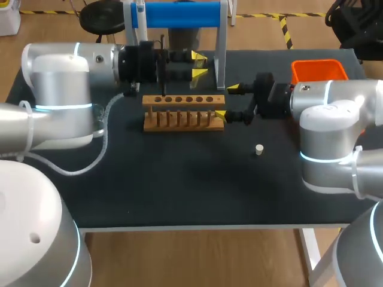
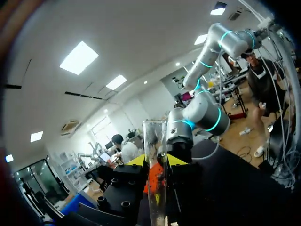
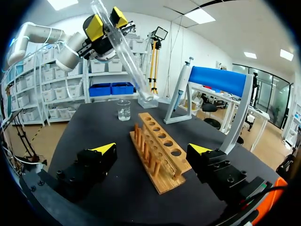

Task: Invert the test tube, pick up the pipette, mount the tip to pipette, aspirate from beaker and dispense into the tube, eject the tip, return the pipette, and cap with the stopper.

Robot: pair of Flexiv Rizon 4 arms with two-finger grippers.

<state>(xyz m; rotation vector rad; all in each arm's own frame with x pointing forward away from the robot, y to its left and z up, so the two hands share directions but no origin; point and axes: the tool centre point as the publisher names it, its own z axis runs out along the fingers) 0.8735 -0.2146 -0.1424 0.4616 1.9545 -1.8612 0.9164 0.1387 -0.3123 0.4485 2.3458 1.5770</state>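
My left gripper (image 1: 198,64) is shut on a clear glass test tube (image 3: 124,52). In the right wrist view the tube is tilted, its lower end hanging just above the far end of the wooden rack (image 3: 162,141). In the left wrist view the tube (image 2: 155,179) stands between the yellow tips of that gripper (image 2: 156,162). My right gripper (image 1: 226,101) is wide open at the right end of the rack (image 1: 184,112), holding nothing. A small white stopper (image 1: 259,149) lies on the mat in front of my right arm. The pipette (image 3: 182,87) hangs on the blue-topped stand (image 1: 179,15). A small beaker (image 3: 123,109) stands beyond the rack.
An orange bin (image 1: 319,70) sits at the back right corner. The stand's white right leg rises just behind the rack, between the two grippers. A clear hose (image 1: 102,137) trails from my left arm over the black mat.
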